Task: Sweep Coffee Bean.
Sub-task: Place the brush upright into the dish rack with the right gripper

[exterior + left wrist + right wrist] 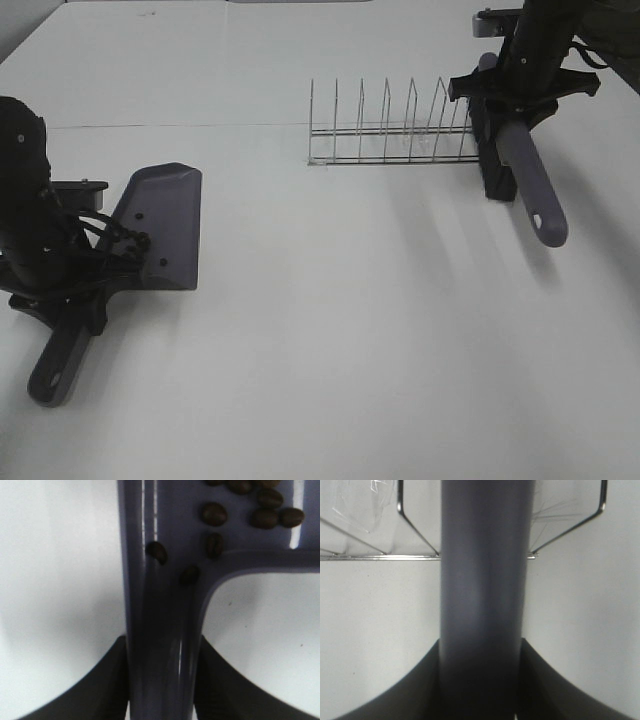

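Left gripper point(162, 652): clenched on the handle of the grey dustpan point(165, 220), one jaw pressed against each side.
Right gripper point(481, 652): clamped around the brush point(530, 195) handle, which is lifted off the table point(350, 350).
Brush place: about 2 o'clock in the high view, just beside the wire rack point(390, 130).
Dustpan place: about 9 o'clock, well apart from the brush.
Coffee beans point(215, 514): in the dustpan, gathered at the back where the handle begins; two sit at the mouth of the handle's groove.
Stray beans: the high view shows none on the open table.
Handling: the beans are likely tiny, light, hard and smooth, so they roll at the slightest tilt.
Hold: never pinch them; carry them by the dustpan handle, pan level.
Stage: sweeping looks essentially finished.
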